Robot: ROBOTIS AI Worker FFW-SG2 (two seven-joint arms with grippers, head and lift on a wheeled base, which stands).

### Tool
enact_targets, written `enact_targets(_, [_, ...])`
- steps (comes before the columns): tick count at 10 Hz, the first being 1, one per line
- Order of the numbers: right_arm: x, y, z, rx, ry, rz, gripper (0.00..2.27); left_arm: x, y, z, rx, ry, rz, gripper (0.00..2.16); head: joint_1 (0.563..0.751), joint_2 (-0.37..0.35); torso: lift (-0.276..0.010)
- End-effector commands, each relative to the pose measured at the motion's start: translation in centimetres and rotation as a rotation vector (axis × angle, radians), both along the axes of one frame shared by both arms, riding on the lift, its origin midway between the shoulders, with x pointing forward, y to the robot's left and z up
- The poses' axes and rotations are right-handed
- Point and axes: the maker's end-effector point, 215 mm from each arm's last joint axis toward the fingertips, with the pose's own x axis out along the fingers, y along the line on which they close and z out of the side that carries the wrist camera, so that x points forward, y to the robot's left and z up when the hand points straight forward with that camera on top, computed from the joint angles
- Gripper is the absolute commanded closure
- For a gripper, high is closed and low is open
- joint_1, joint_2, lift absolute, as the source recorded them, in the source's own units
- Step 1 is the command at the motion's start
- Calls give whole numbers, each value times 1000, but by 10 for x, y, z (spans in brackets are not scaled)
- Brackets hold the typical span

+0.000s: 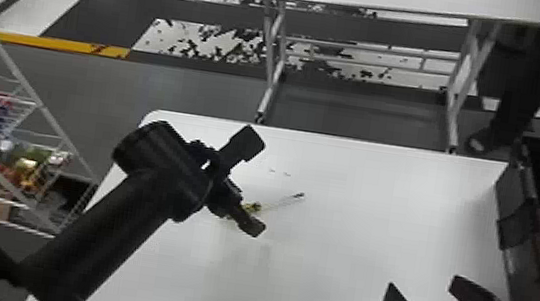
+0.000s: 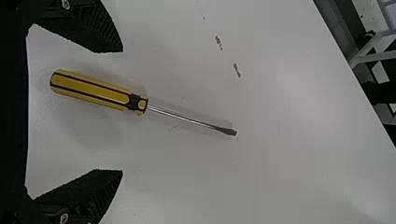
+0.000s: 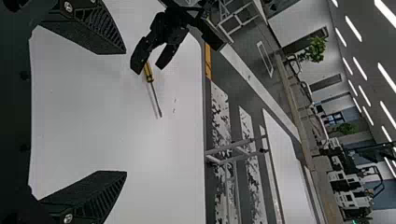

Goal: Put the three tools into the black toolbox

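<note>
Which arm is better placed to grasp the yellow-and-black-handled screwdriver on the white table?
Probably left: the left gripper is open over the screwdriver, while the right gripper is farther off, by the black toolbox.

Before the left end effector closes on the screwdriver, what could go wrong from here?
The yellow screwdriver lies closer to one finger of the open left end effector, so closing might push or twist it first. It lies flat on the white table, so fingertips could scrape the surface or pinch too high. The black toolbox stands at the robot's right, beyond the right end effector; carrying across might bring the arms together.
</note>
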Motion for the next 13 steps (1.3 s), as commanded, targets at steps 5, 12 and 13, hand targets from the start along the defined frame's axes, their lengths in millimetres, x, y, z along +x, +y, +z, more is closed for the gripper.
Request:
enact_targets(5, [6, -3, -2, -1, -2, -7, 83, 6, 1, -2, 47, 10, -29, 147, 695, 141, -51])
enact_targets(12, [7, -4, -2, 6, -2, -9, 80, -10, 22, -3, 108, 94, 8, 873, 695, 171, -51])
enact_targets(13, [5, -6, -2, 15, 3, -14, 80, -12, 26, -4, 119, 103, 21, 1244, 695, 174, -51])
